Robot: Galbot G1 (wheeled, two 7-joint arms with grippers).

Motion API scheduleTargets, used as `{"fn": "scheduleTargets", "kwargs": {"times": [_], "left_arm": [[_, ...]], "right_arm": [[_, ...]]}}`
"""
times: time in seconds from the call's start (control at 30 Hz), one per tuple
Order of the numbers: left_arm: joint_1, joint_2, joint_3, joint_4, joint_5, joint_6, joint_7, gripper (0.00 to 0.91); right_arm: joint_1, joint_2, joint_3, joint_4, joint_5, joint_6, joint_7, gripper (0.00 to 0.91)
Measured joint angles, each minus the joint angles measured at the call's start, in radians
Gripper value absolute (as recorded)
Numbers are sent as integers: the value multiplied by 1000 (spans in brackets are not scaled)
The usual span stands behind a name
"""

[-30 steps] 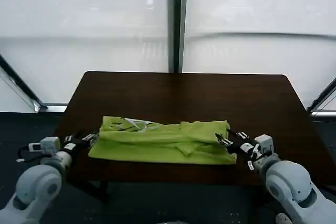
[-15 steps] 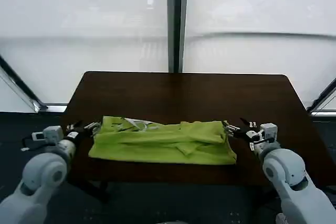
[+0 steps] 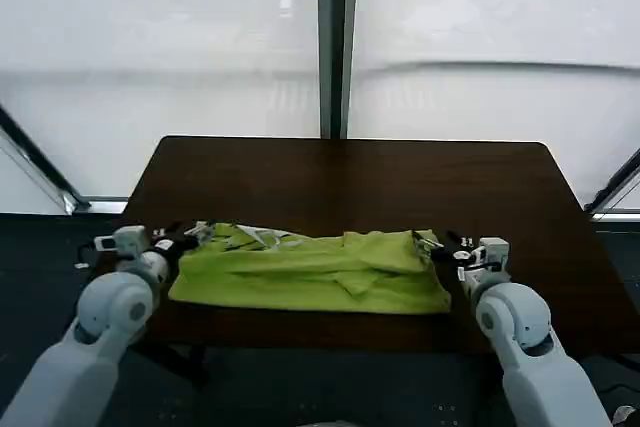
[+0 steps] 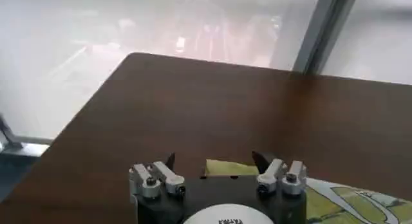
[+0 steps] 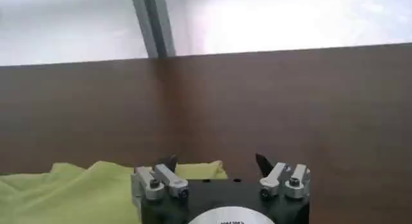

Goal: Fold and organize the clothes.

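Left claw (image 3: pixel 190 235) and right claw (image 3: pixel 432 244), both spread open, flank the T-shirt (image 3: pixel 310 269) at lower centre. Garment lies in a rough lengthwise band on the tabletop (image 3: pixel 350 177); further folds and tidying appear outstanding.

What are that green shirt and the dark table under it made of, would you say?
The lime-green T-shirt looks like soft knit fabric, probably cotton: matte, with limp folds and wrinkles. The table looks like dark brown wood or wood-look laminate: smooth, with a faint sheen from the window and fine grain in the wrist views.

Overhead head view; low table-level wrist views.
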Motion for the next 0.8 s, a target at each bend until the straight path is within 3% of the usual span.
{"fn": "scheduleTargets", "kwargs": {"times": [0.1,0.23,0.43,0.47,0.7,0.8], "left_arm": [[-14,-4,17,11,-1,0,1,878],[-22,-10,31,19,0,1,2,878],[-25,-19,42,28,3,0,2,848],[-25,-20,43,30,3,0,2,839],[-27,-21,46,38,1,1,3,819],[-35,-22,48,50,2,-3,4,770]], "right_arm": [[3,15,6,-7,1,-2,7,702],[2,27,7,-17,-3,-2,7,605],[1,31,14,-25,-4,-1,7,351],[0,31,15,-26,-5,-1,7,273],[-9,40,18,-28,-10,1,4,234],[-12,41,19,-27,-14,2,3,205]]}}
